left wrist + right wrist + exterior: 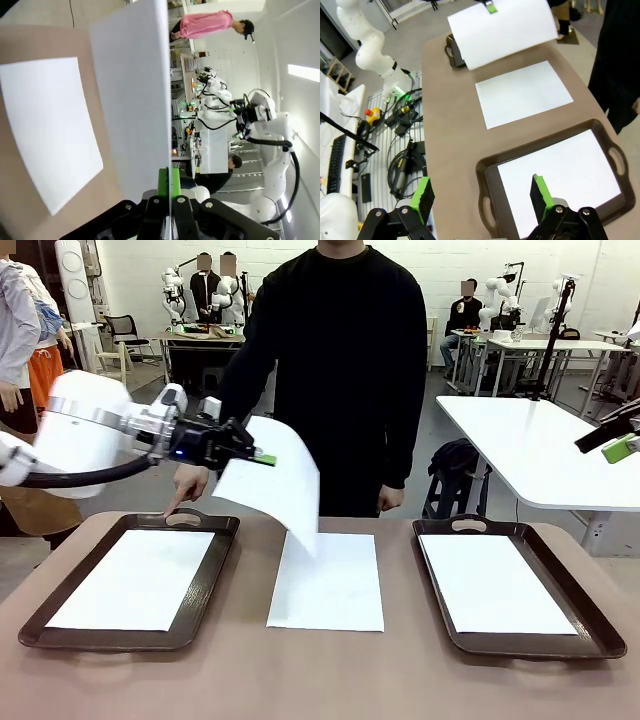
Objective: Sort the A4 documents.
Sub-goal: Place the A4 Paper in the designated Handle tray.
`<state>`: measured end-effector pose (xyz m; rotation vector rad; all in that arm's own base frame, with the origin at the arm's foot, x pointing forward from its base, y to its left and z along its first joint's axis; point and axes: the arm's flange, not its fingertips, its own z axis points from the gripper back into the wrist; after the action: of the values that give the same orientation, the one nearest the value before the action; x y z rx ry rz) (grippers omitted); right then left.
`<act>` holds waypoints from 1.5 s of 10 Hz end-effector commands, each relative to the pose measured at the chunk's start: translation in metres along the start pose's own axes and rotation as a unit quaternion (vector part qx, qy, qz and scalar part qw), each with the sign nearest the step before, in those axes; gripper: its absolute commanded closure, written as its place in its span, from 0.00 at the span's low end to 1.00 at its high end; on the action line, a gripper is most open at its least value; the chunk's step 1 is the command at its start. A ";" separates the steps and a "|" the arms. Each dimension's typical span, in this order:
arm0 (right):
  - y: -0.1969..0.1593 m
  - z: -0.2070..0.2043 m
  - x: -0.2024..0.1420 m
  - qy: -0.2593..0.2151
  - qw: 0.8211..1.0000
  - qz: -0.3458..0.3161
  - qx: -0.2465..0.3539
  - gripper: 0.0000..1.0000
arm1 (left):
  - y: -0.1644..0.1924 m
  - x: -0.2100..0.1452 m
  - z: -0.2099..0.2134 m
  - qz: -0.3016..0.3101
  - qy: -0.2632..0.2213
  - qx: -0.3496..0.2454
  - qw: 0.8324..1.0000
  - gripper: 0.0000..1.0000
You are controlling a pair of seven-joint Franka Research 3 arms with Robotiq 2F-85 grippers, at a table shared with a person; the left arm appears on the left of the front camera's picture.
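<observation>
One A4 sheet (275, 480) is up in the air, pinched near the middle of one edge by the left hand (262, 457), which is clamped tight on it. It hangs curled above the counter (320, 670), and its low corner covers a bit of the far edge of the middle sheet (328, 583), which lies flat between the two trays. Can't tell if that middle one is a single page or a small pile.

The left tray (215, 530) has its own white page (135, 578) in it, and the right tray (590, 625) has another page (495, 583).

From the left wrist the lifted sheet is almost edge-on and blocks a good chunk of the counter. From the right wrist it hides most of the left tray, and just one handle end pokes out.

The right hand (482, 195) is spread wide with nothing in it, hovering over the right tray. In the front view it's cut off at the picture's edge.

The person's hand (188, 483) points a finger down at the left tray's far handle. Hard to say if it touches.
</observation>
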<state>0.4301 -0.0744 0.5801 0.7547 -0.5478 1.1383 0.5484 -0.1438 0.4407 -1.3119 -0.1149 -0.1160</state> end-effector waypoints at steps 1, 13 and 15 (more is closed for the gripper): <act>0.001 0.000 0.000 -0.001 1.000 0.001 0.000 0.00 | -0.002 -0.025 0.026 0.028 0.040 0.018 0.999 0.99; 0.001 0.000 0.000 -0.001 1.000 0.001 0.000 0.00 | 0.097 -0.047 0.066 0.061 0.042 0.160 0.984 0.99; 0.001 0.000 0.000 -0.001 1.000 0.001 0.000 0.00 | 0.092 -0.051 0.087 0.076 0.038 0.209 0.974 0.99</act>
<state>0.4301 -0.0746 0.5801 0.7545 -0.5479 1.1380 0.5203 -0.0404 0.3521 -0.9476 0.0108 -0.0321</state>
